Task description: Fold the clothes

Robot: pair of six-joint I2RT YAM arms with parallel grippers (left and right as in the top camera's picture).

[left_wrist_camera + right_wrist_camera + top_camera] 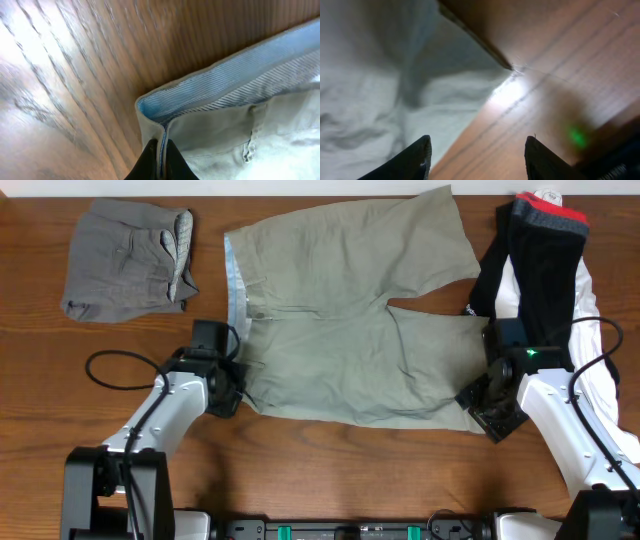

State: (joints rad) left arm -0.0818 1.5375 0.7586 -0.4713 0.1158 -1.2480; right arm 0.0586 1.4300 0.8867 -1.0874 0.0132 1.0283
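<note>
Left fingers (pixel 149 161) pinch shorts (pixel 235 140); right fingers (pixel 415 159) spread over hem.

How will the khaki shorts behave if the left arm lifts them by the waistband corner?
Probably floppy: the khaki shorts lie flat with soft wrinkles, so they should drape from the pinch of the left gripper. Likely light, being thin cloth. The lined waistband looks thicker, so that edge may sag less.

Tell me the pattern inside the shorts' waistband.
The waistband lining is pale blue pinstriped; left wrist view.
</note>
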